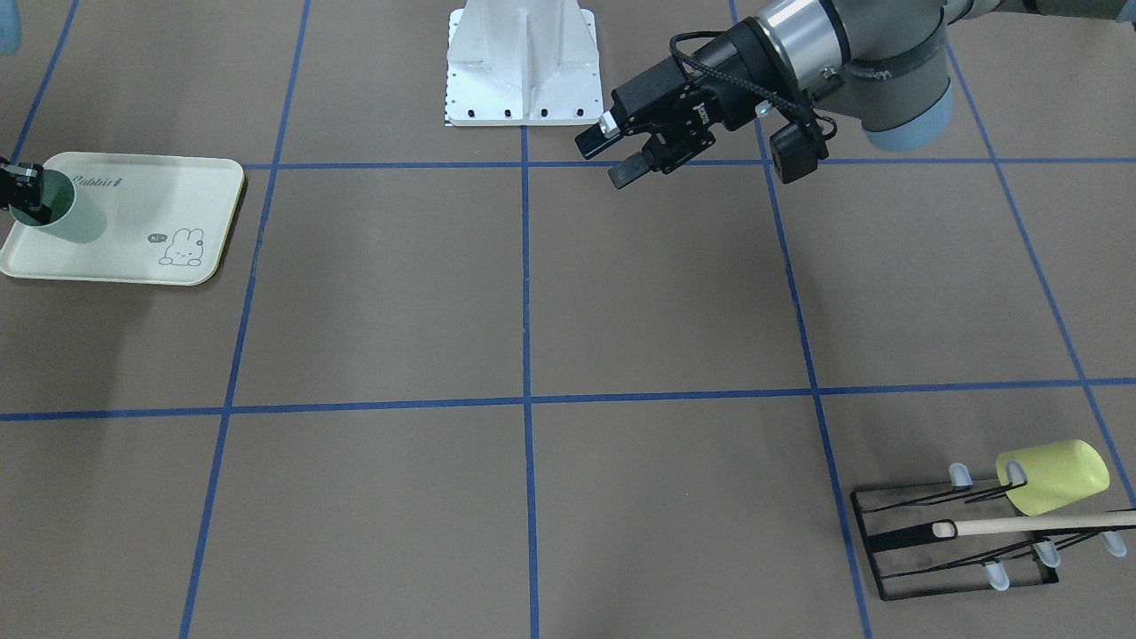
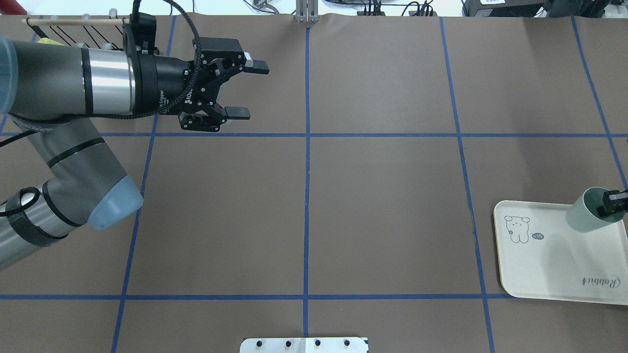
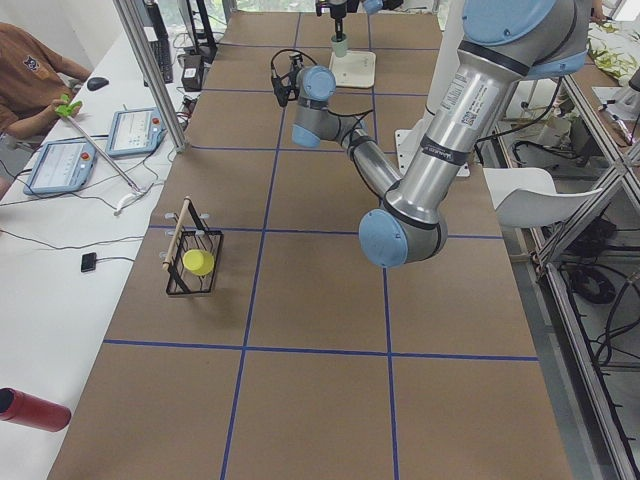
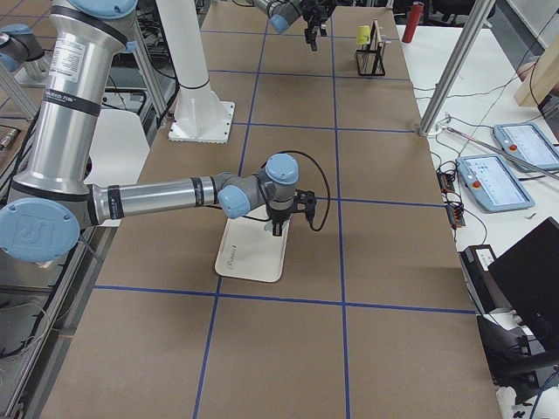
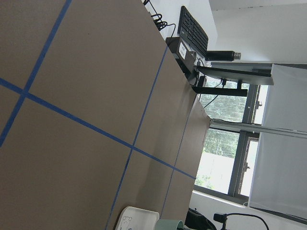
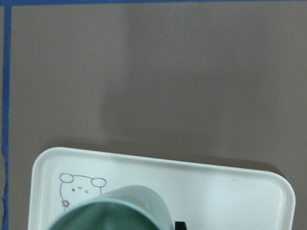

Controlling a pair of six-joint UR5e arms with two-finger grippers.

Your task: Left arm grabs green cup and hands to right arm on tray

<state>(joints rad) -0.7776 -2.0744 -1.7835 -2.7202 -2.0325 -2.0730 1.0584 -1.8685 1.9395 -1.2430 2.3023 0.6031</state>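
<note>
A brown table taped into a blue grid fills every view; desks with operators' gear show in the side, overhead and left wrist cameras

Nearest the robot, the white base plate is cut off by the overhead frame's edge

Further out, the right gripper is mostly out of frame in both the overhead and front views. What shows is a black finger at the rim of the green cup, and the jaws look clamped on that rim. The cup stands upright, mouth up, directly under the gripper and over the far corner of the tray. Whether its base touches the tray cannot be told. In the right wrist view only the cup's rim shows at the bottom edge, with the rabbit drawing just beside it

Further still, the left gripper hangs above bare table, jaws spread wide and holding nothing

Beyond it, behind the left arm, a black wire rack carries a yellow cup lying on its side, plus a wooden rod. The arm hides most of the rack from overhead
</note>
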